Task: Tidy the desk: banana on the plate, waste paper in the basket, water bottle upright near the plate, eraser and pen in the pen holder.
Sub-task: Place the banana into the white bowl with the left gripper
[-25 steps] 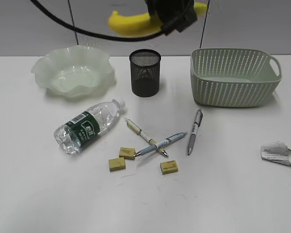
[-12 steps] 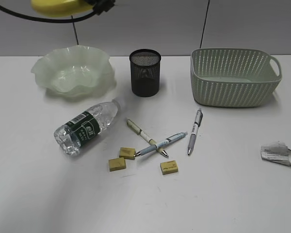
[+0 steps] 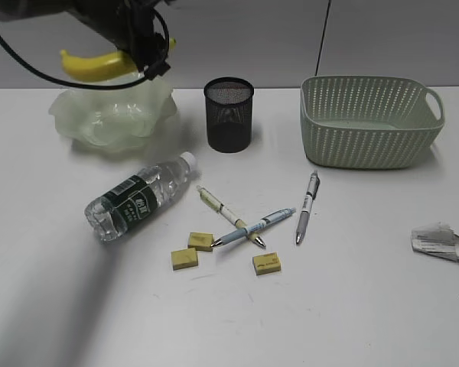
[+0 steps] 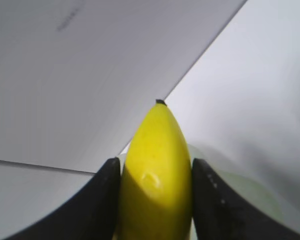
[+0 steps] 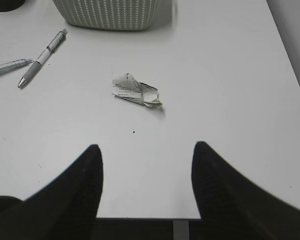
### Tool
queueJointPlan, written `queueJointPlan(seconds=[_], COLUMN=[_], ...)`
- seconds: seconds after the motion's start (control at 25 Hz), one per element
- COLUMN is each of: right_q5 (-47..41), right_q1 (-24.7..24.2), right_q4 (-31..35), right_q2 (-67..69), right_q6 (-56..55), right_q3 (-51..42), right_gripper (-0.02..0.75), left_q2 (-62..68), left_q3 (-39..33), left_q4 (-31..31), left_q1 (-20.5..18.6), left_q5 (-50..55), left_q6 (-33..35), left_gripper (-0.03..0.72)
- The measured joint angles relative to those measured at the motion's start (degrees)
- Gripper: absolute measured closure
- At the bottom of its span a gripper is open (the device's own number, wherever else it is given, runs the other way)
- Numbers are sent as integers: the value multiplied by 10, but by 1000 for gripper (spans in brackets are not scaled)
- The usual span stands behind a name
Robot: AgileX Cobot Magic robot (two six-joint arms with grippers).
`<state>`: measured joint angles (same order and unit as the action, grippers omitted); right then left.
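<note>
My left hand (image 3: 138, 55) grips the yellow banana (image 3: 99, 63), one dark finger (image 4: 102, 200) pressed to each side of the fruit. I hold it in the air just above the pale green plate (image 3: 84, 122) with the ruffled rim, at the back left of the white surface (image 3: 352, 306). The banana's dark tip points away from my wrist.

My right hand (image 5: 146, 150) hangs open and holds nothing, above the near right edge of the surface. The crumpled waste paper (image 5: 136, 91) lies on the surface ahead of it, well apart from the perforated green basket (image 3: 371, 122) at the back right.

The black mesh pen holder (image 3: 229, 115) stands upright between plate and basket. The water bottle (image 3: 138, 199) lies on its side in front of the plate, its white cap pointing toward the pen holder. To its right lie three pens (image 3: 249, 227), two of them crossed, the third apart to the right. Three small yellow erasers (image 3: 185, 258) sit beside the crossed pens.
</note>
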<state>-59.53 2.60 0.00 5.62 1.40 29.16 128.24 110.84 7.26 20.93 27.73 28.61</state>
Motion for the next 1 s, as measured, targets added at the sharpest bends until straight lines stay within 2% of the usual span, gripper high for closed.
queueJointPlan(seconds=[0.32,0.72,1.0], right_q5=[0,0,0], right_q1=[0,0,0], right_q4=[0,0,0], right_q2=[0,0,0], right_q6=[0,0,0], right_q3=[0,0,0], right_gripper=[283,283,283], left_q2=[78,81,72], left_q3=[0,0,0], left_q4=[14,-16,-29], left_q1=[-6,-6,-6], left_q5=[-11,38,79], left_q6=[0,-2,-32], left_gripper=[367,367,337])
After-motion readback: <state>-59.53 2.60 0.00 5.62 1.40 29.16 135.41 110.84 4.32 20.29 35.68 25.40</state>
